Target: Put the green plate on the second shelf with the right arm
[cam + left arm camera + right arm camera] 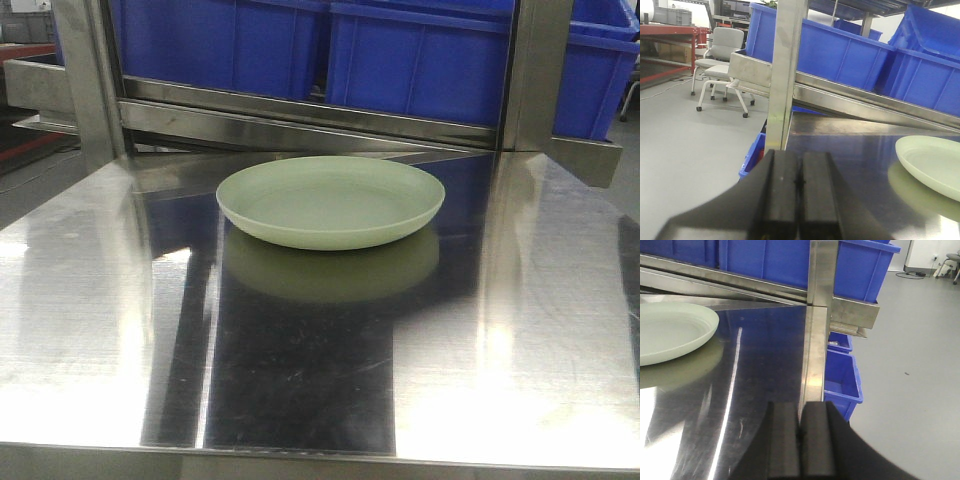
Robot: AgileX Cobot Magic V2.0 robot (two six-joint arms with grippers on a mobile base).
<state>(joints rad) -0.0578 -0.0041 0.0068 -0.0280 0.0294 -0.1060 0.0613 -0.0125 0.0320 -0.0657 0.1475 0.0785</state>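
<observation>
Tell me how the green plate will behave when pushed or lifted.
Shallow, the green plate probably feels light yet stiff. On the polished steel surface it would likely slide, not tip. Its low rim may resist pinching.

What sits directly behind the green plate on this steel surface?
A steel rail runs behind the green plate, with blue bins above it. The bins' walls hide their contents.
</observation>
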